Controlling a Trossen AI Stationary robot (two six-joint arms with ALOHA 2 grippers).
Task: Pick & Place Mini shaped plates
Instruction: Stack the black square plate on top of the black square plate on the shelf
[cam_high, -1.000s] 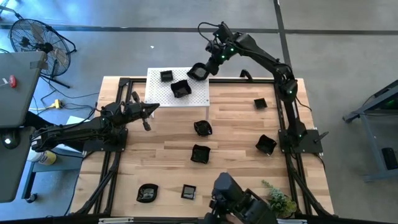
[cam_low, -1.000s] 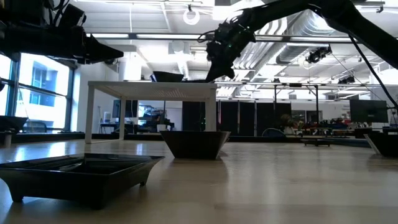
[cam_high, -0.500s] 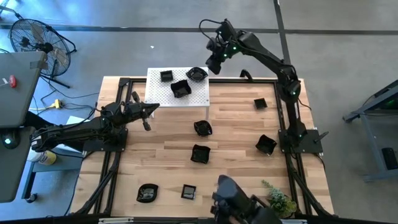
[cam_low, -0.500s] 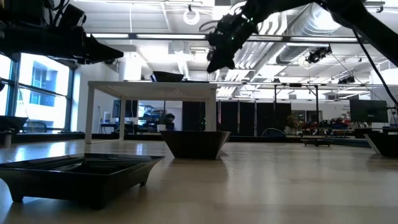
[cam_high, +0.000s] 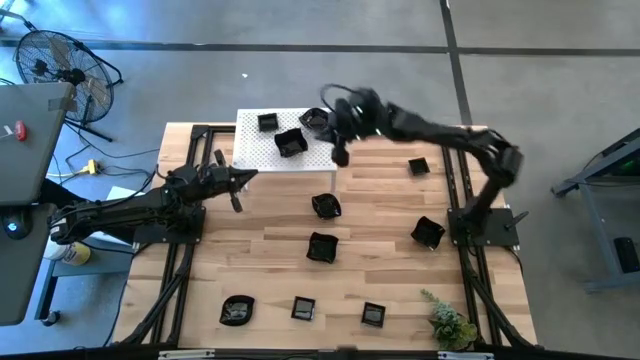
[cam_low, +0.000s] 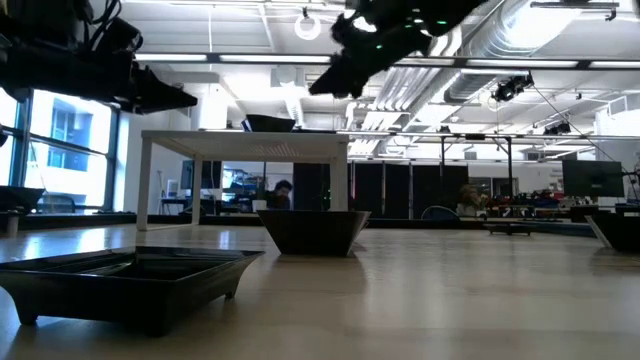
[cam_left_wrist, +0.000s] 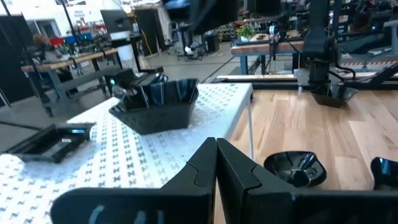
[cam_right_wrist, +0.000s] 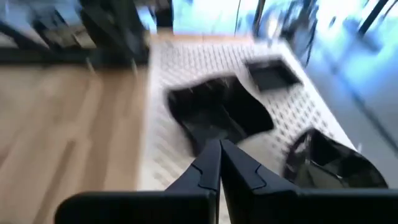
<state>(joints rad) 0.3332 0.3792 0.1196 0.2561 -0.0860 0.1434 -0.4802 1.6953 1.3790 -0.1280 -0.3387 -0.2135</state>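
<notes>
High view: the right pincer (cam_high: 340, 155) is hanging clenched and empty beside the white platform (cam_high: 255, 155). Three black plates (cam_high: 291, 143) are sitting there, near it. The left pincer (cam_high: 236, 192) is waiting clenched.

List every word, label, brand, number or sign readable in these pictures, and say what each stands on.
None can be read.
Plates: plain glossy black, no marks.
White platform: only a pattern of holes.
Left tool: faint pale strokes on its body, too blurred to read.
Room behind the table in the low view: no legible signs.
</notes>
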